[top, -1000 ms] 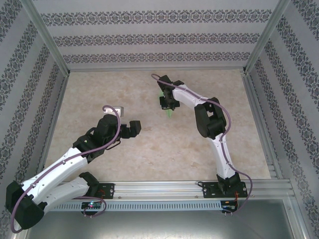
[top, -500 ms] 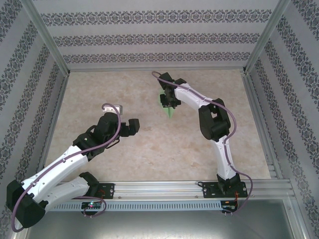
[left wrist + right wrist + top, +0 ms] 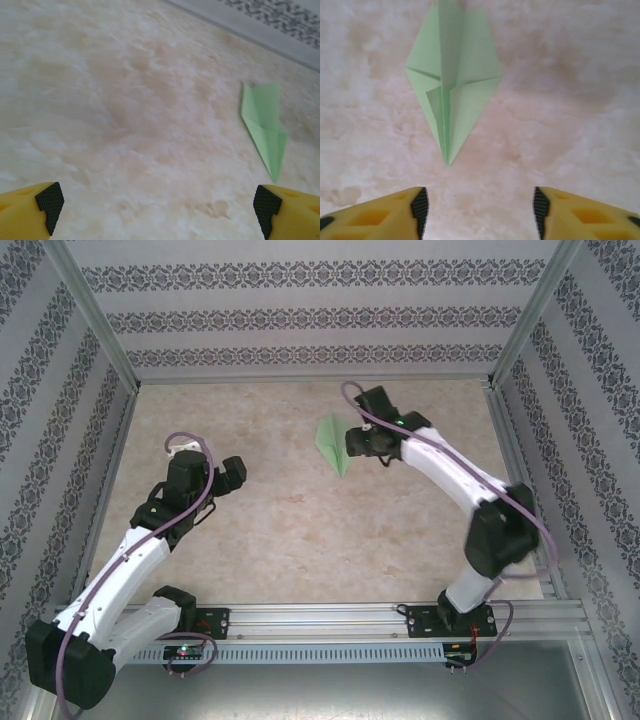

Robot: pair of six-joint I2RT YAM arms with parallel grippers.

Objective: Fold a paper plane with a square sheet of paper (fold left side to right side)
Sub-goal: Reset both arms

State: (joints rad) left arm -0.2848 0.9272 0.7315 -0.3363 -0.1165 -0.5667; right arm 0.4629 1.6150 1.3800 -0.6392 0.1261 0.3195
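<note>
Left gripper (image 3: 157, 202): jaws wide apart, empty, at 9 o'clock on the beige marbled table (image 3: 300, 530).
Right gripper (image 3: 477, 205): jaws apart, holding nothing, just short of the nose.
Pale mint-green folded paper plane (image 3: 334, 443): narrow creased dart, flat, at 12 o'clock.
Long axis, top view: 11 to 5 o'clock, nose at 5.

Broad beige marbled tabletop (image 3: 300, 530) lies open between the two arms. A small pale mint-green folded paper plane (image 3: 335, 443) lies flat just ahead of the right gripper (image 3: 480, 205), whose jaws stand apart. Grey patterned walls (image 3: 300, 315) bound three sides.
</note>
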